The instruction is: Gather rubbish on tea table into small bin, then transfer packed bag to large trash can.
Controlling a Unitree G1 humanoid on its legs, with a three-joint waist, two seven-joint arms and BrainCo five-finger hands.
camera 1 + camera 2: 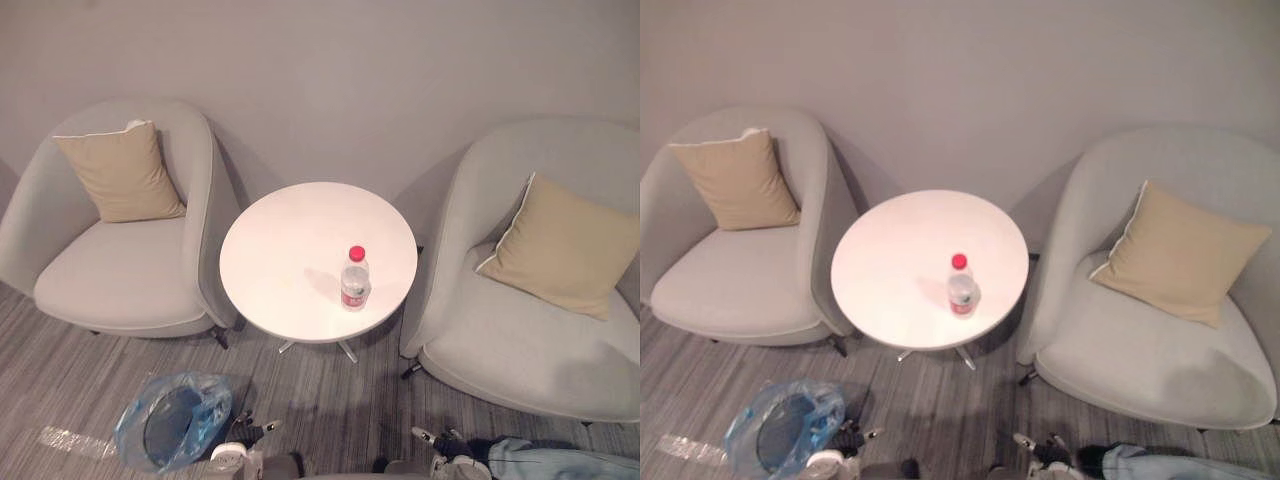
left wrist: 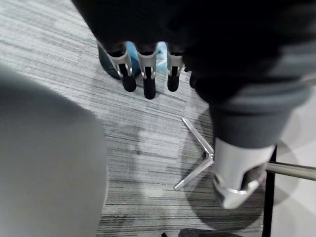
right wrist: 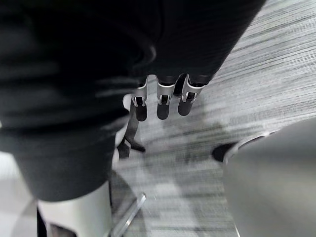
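A clear plastic bottle (image 1: 354, 279) with a red cap stands upright on the round white tea table (image 1: 285, 240), toward its front right. On the carpet to the front left of the table sits the small bin (image 1: 172, 420), lined with a blue plastic bag. My left hand (image 1: 240, 445) hangs low just right of the bin; its fingers (image 2: 148, 74) are straight over the carpet and hold nothing. Low on the other side, my right hand (image 1: 440, 445) has its fingers (image 3: 159, 103) straight too, and it is empty.
Grey armchairs flank the table, left (image 1: 120, 270) and right (image 1: 520, 340), each with a tan cushion. The table's silver legs (image 2: 197, 163) spread over the striped carpet. A clear plastic strip (image 1: 70, 440) lies left of the bin. Pale blue fabric (image 1: 550, 462) shows at lower right.
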